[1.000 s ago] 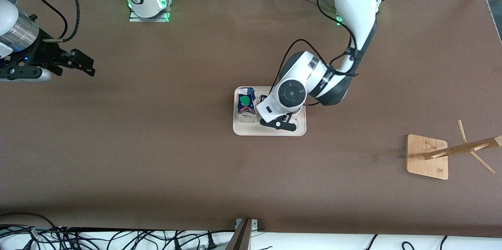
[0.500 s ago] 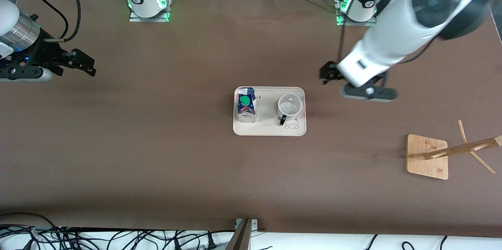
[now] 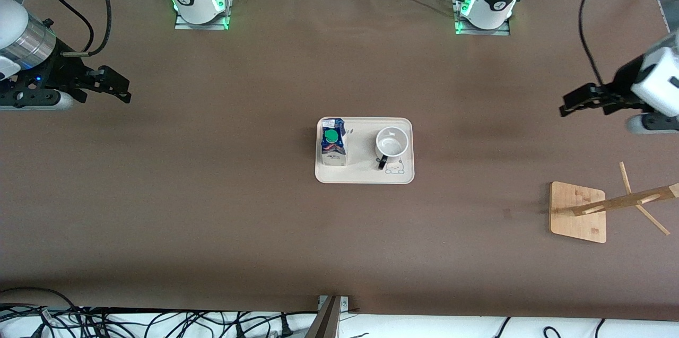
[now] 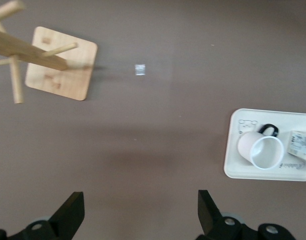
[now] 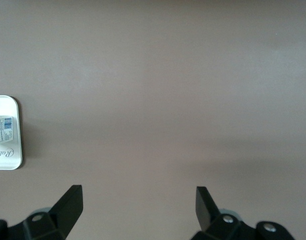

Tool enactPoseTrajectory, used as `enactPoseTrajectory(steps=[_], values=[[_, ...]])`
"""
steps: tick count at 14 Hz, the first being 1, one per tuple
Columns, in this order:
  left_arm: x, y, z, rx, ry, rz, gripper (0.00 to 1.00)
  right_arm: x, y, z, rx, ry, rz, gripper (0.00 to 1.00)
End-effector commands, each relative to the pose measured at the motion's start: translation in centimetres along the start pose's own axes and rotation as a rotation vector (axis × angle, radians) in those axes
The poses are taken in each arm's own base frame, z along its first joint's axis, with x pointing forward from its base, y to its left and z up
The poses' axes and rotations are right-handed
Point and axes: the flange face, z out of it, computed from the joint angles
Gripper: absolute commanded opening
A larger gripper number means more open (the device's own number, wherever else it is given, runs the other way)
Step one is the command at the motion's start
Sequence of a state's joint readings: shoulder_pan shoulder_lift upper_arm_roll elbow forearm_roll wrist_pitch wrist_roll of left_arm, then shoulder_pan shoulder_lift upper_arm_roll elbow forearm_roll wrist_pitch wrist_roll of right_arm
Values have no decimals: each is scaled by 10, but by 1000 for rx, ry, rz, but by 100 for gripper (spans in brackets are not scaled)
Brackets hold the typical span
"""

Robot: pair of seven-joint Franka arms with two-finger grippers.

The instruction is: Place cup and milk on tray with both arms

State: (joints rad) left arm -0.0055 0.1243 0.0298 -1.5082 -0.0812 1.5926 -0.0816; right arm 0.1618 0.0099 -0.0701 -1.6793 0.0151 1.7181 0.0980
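The cream tray (image 3: 365, 179), a smooth rectangle with rounded corners, lies flat at the middle of the brown counter (image 3: 212, 210). On it the milk (image 3: 333, 146) stands upright toward the right arm's end, and the cup (image 3: 392, 143) stands upright beside it toward the left arm's end, its black handle turned toward the front camera; the two are apart, not touching. The cup appears glazed and rigid, so it is judged slippery and breakable, best taken across the rim or by the handle. The carton is judged light and crushable, its flat printed sides offering the surest hold below the green cap. Both things being on the tray, the task is judged complete. The left end effector (image 3: 570, 104) hangs over bare counter near the left arm's end, its fingers spread wide apart and empty, with a wooden rack (image 3: 578, 212) standing on the counter nearby. The right end effector (image 3: 121, 91) waits over bare counter at the right arm's end, fingers likewise parted and empty.
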Motion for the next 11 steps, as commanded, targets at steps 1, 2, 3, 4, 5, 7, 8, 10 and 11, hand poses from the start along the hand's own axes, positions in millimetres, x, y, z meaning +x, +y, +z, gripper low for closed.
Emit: enactPoseTrajectory(steps=[1, 2, 3, 4, 5, 7, 8, 10, 11], values=[[-4, -6, 5, 13, 2, 7, 100, 4, -3, -4, -7, 12, -3, 100], [-5, -8, 8, 15, 0, 5, 100, 4, -4, -4, -5, 11, -4, 100], [-5, -12, 10, 17, 21, -3, 100, 4, -3, -4, -8, 10, -5, 100], [-8, -23, 3, 50, 56, -12, 100, 4, -4, -2, -9, 6, -6, 100], [-7, -26, 0, 115, 75, 0, 100, 4, -5, 0, -8, 1, -4, 100], [-11, -5, -1, 207, 83, 51, 100, 4, -4, 0, -5, -1, -2, 100], [-12, 8, -4, 264, 97, 85, 100, 4, -4, 0, -4, -1, -1, 100], [-17, 13, -15, 264, 111, 108, 100, 4, -4, 1, -4, -2, -1, 100], [-18, 2, -20, 255, 114, 100, 100, 4, -4, 0, -4, -1, -1, 100]])
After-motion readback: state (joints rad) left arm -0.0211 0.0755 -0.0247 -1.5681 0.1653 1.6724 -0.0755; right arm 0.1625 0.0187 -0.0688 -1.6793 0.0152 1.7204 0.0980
